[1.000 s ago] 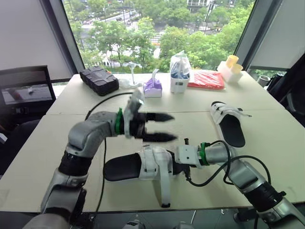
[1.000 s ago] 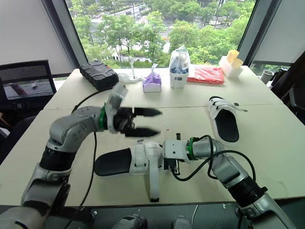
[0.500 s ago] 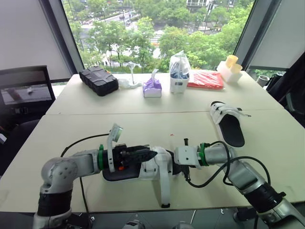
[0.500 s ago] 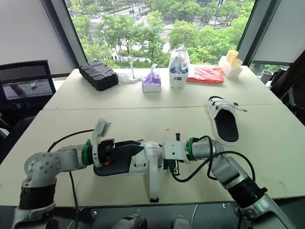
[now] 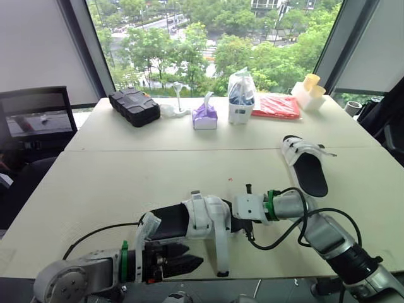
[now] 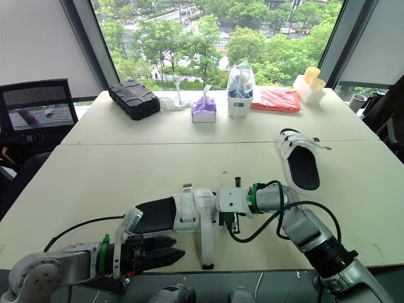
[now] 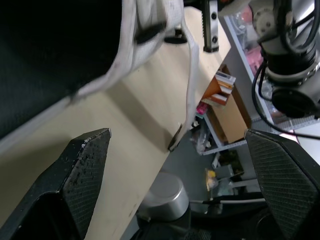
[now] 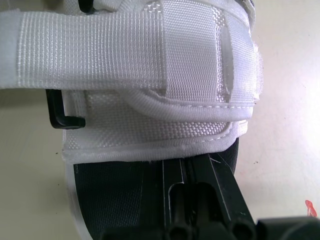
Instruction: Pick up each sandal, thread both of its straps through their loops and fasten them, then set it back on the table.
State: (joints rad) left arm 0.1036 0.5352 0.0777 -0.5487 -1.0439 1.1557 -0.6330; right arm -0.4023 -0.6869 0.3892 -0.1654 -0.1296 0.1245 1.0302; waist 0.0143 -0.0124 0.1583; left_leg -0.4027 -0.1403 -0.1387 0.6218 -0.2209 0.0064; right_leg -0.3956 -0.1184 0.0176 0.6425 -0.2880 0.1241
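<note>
Head view: near sandal [image 5: 189,218] lies at the front of the worktop [image 5: 126,170], black footbed up, white upper across the middle. My right end effector [image 5: 232,222] rests shut on its toe end. One loose strap [image 5: 219,243] runs from the upper toward the front edge, tip at the edge. My left end effector [image 5: 194,254] sits low at the front edge, just beside the heel half and not touching it, fingers pointing along the edge, widely spread. Far sandal [image 5: 306,167] lies flat on the right side of the worktop, well apart from both arms. Along the window side: black case [image 5: 134,106], purple tissue pack [image 5: 204,117], clear plastic bag [image 5: 240,95], red packet [image 5: 274,106], yellow cups [image 5: 310,82].

Left wrist view: my two black fingers [image 7: 87,170] stand wide apart with nothing between them. The sandal's dark sole and white edge are close ahead. The loose strap ends at the worktop edge. Floor clutter below includes a shelf with boxes.

Right wrist view: white woven straps close up. One strap [image 8: 100,50] lies folded flat across the upper, with a black buckle loop [image 8: 60,117] at its side. My own black fingers press on the dark footbed [image 8: 115,195] just behind the upper, but do not grip it. A small red speck [image 8: 310,206] lies on the worktop beside the sandal.
</note>
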